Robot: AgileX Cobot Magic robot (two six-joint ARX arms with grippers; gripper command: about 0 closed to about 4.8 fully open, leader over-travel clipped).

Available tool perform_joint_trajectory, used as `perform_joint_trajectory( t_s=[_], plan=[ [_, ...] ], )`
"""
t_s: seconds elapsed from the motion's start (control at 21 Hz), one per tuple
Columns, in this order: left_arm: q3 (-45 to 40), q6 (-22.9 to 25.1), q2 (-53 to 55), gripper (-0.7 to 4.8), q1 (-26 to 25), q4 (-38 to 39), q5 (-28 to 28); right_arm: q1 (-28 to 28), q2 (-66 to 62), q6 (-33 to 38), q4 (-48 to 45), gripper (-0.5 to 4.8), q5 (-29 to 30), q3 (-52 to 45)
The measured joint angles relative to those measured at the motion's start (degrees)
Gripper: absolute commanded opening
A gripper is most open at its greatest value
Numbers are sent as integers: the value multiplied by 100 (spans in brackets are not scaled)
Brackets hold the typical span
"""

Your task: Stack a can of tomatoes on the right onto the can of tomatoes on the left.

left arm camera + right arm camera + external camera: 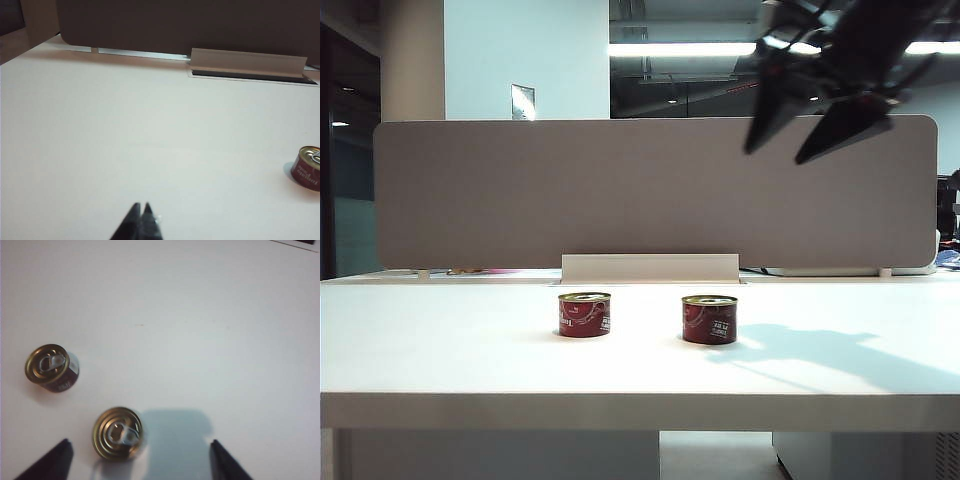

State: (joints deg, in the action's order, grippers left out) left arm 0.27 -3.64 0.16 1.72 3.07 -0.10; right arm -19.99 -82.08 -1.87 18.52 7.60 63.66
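Observation:
Two short red cans of tomatoes with gold pull-tab lids stand apart on the white table. The left can and the right can are both upright. My right gripper hangs high above the table's right side, open and holding nothing. In the right wrist view the right can lies below, between the spread fingers of that gripper and nearer one of them, with the left can farther off. My left gripper is shut and empty, low over bare table, with one can off to its side.
A grey partition panel runs along the back of the table. A low white cable cover sits at its foot, behind the cans. The table's front edge lies close before them.

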Motion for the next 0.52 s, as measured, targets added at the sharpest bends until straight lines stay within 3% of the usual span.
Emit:
perform_joint_trajectory(
  t_s=[0.33, 0.43, 0.52],
  plan=[
    [0, 0, 0, -6, 0, 17, -9, -354, -1241, -4, 1003, 447, -7, 999],
    [0, 0, 0, -6, 0, 17, -7, -428, -1572, -7, 1241, 479, -7, 1207],
    [0, 0, 0, -6, 0, 17, -7, -468, -1764, -7, 1296, 479, -9, 1276]
  ],
)
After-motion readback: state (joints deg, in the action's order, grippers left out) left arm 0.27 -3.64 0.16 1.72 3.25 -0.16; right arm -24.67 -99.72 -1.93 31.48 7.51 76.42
